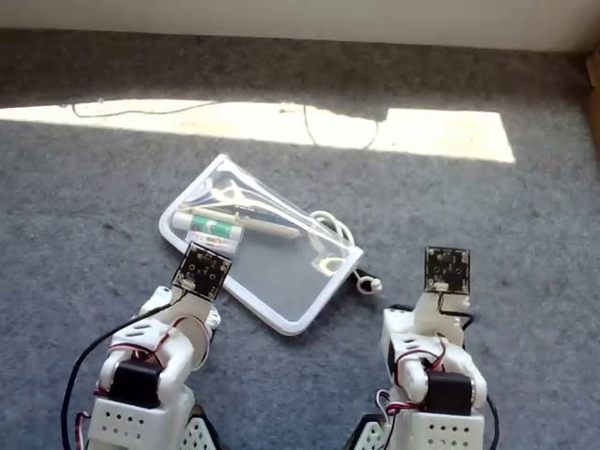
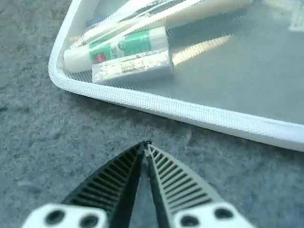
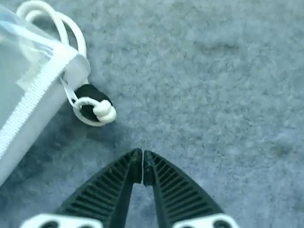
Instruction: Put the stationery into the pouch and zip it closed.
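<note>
Slipping on the left: the pouch (image 1: 274, 274) lies loose on the carpet (image 1: 525, 244) with nothing pinning it. My guess is that a tug on the zip would drag the whole thing unless its near rim is held first.
Spilling in the middle: the glue stick (image 2: 118, 47), the white block (image 2: 132, 67) and a pen (image 1: 267, 225) lie inside, bunched towards the pouch's left end. I cannot tell whether the zip is run shut; if it is open, tilting the pouch could let them slide out.
Missing on the right: the zipper pull (image 3: 90, 107), a dark bead on a knotted white cord, is small and flat on the carpet at the pouch's corner, beside a larger cord loop (image 3: 52, 19). Fingers arriving pressed together would likely nudge it aside, and grabbing the loop instead would pull nothing along the zip.
Left arm pose: the left gripper (image 2: 145, 144) points down at the carpet just off the pouch's near rim, fingers closed tip to tip, holding nothing.
Right arm pose: the right gripper (image 3: 142, 152) hangs over bare carpet near the zipper pull but apart from it, fingers likewise together and empty.
</note>
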You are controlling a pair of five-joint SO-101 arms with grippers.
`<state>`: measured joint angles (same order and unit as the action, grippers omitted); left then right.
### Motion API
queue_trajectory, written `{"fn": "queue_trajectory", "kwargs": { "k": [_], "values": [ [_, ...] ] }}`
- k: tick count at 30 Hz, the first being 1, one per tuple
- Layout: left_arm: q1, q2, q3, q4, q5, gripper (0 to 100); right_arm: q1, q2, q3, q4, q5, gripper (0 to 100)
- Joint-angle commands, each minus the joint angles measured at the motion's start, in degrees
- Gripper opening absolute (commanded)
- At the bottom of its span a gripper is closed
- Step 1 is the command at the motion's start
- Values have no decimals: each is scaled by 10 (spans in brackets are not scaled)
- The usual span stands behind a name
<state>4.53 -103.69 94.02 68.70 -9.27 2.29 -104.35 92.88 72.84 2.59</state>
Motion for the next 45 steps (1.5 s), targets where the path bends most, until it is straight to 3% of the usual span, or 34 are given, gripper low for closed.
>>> {"fn": "queue_trajectory", "kwargs": {
  "k": [1,12,45],
  "values": [
    [-5,-7,20,-1,4,6,-6,-10,22,3,-5,9],
    [-5,-5,31,19,4,6,-3,-10,89,-9,-4,9],
    [-5,-3,31,41,4,6,-2,-10,90,-9,-4,9]
  ]
}}
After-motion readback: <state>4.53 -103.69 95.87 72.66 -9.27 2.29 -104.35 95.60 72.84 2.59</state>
